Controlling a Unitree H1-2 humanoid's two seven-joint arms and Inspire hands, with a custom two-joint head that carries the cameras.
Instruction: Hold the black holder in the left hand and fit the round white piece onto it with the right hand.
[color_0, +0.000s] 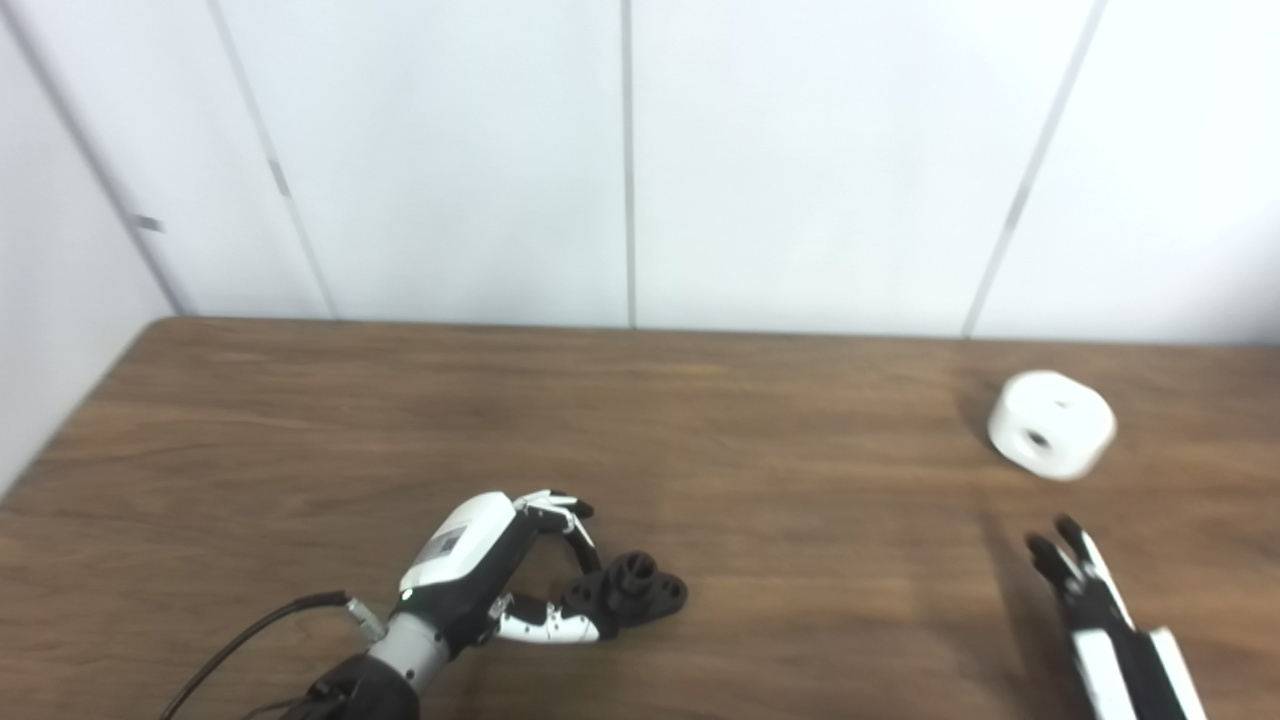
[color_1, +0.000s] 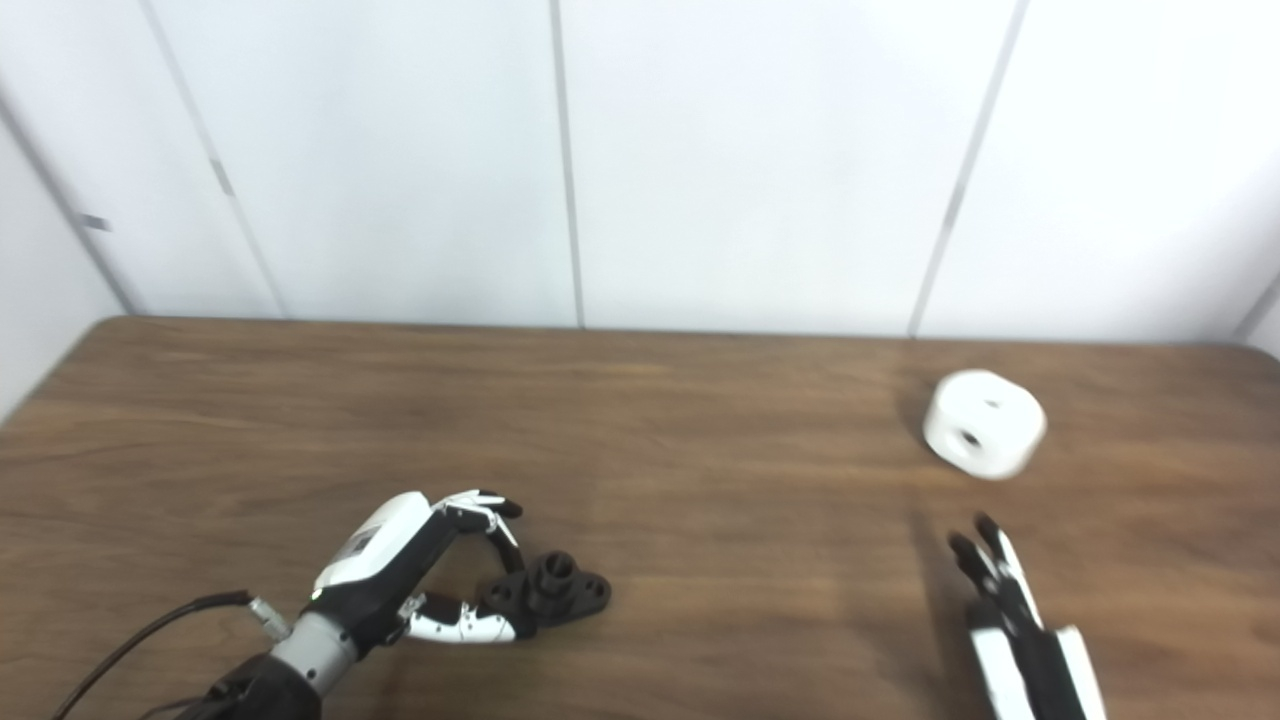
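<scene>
While my left hand curls round the black plastic holder lying on the brown wooden table, my right hand, fingers straight and empty, points toward the round white piece just beyond.

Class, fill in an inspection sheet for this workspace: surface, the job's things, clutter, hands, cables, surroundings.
Surface: brown wooden table.
Job's things: black holder lies near the front; round white piece sits far right, untouched.
Clutter: nothing seen.
Hands: left hand has its fingers curled around the holder's end, which rests on the table; right hand open, short of the white piece.
Cables: black cable at the left wrist.
Surroundings: white panelled wall.
</scene>
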